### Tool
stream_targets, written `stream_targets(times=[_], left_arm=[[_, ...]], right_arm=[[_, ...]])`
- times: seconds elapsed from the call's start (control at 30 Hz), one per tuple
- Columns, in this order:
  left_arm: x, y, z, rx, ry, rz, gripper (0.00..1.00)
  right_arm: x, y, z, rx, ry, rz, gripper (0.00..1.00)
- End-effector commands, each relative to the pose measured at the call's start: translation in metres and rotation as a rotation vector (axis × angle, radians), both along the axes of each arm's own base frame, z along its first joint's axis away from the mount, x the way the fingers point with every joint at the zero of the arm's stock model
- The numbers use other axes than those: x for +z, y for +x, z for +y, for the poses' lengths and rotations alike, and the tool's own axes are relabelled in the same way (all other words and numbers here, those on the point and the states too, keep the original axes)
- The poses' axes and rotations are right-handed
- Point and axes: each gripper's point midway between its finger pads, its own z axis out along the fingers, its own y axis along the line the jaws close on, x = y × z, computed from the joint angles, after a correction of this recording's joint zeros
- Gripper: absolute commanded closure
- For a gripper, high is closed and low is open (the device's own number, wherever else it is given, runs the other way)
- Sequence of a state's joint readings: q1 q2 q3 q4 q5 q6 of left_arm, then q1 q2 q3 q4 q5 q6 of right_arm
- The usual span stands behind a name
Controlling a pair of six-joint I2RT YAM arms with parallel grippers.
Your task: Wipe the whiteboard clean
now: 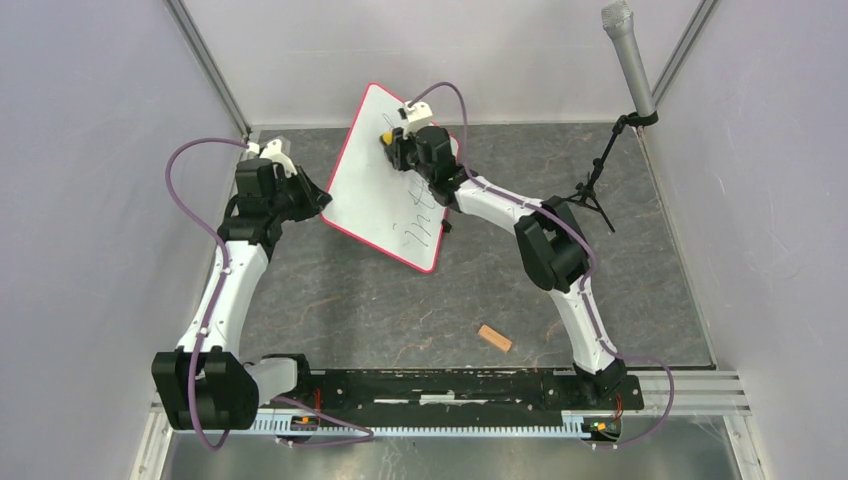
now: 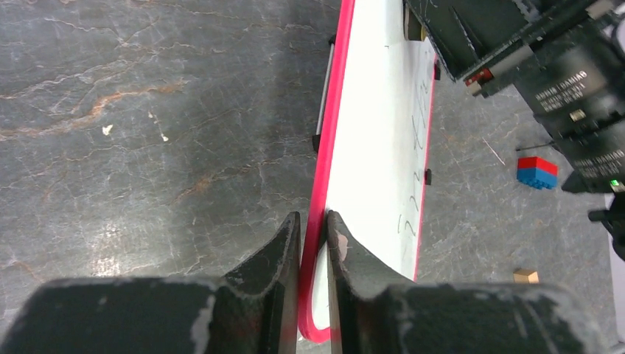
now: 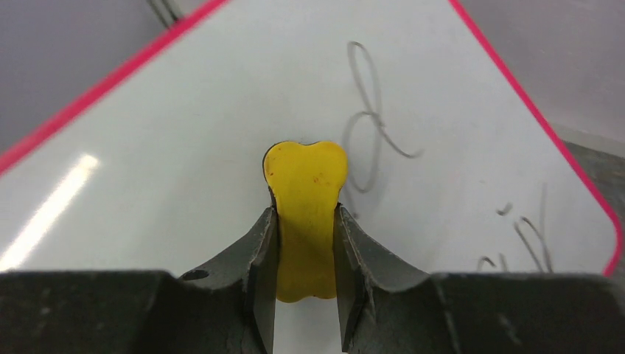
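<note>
l. arm: reaches fwd, elbow bent, wrist turned inward. l. gripper [image 2: 315,247] nearly closed, jaws pinching the red rim of the whiteboard [image 2: 376,147] at a corner. board runs away ahead of the fingers, over the table [image 2: 147,147]. whether it is lifted off the table: cannot tell.
r. arm: elbow out to the side, forearm crossing over the board, wrist nearly level. r. gripper [image 3: 306,243] clamped tight on a yellow eraser [image 3: 306,181]. eraser tip sticks out ahead of the fingers, on the board face. black writing [image 3: 372,110] just right of and ahead of the tip.
</note>
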State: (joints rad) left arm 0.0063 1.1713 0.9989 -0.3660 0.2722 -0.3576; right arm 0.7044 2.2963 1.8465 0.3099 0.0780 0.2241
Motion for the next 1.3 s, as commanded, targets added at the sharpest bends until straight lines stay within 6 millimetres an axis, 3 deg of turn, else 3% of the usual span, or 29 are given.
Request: stream_targets(times=[0.0,0.17,0.3,0.4,0.47,0.57,0.77,0.9,1.1,1.27], left_arm=[[0.01,0.001,-0.007,-0.04,-0.001,-0.034,0.98],[0.012,0.0,-0.007,-0.043,-0.002,-0.042,0.98],[0.014,-0.001,-0.008,-0.043,-0.003,-0.05,0.98],[0.013,-0.001,-0.008,-0.043,-0.004,-0.047,0.98],[0.012,0.0,-0.008,-0.045,-0.004,-0.042,0.98],[0.011,0.001,-0.007,-0.044,-0.002,-0.04,0.98],[0.011,0.001,-0.008,-0.052,0.004,-0.041,0.98],[0.011,0.001,-0.007,-0.053,0.01,-0.045,0.98],[0.012,0.001,-0.01,-0.067,-0.003,-0.042,0.98],[0.012,0.0,-0.012,-0.074,-0.012,-0.042,0.98]], right_arm=[[-0.09,-0.015,-0.028,-0.027,-0.116,0.219,0.78],[-0.083,-0.059,-0.023,0.03,-0.119,0.211,0.78],[-0.054,-0.101,0.008,0.115,-0.148,0.113,0.78],[-0.027,-0.117,0.035,0.171,-0.153,0.022,0.78],[-0.017,-0.114,0.043,0.181,-0.126,-0.011,0.78],[-0.014,-0.087,0.048,0.148,-0.135,-0.028,0.77],[-0.048,-0.031,0.031,0.1,-0.113,0.05,0.77],[-0.068,-0.008,0.012,0.058,-0.114,0.092,0.77],[-0.087,-0.009,-0.016,0.009,-0.117,0.168,0.77],[-0.09,-0.046,-0.014,0.065,-0.116,0.205,0.77]])
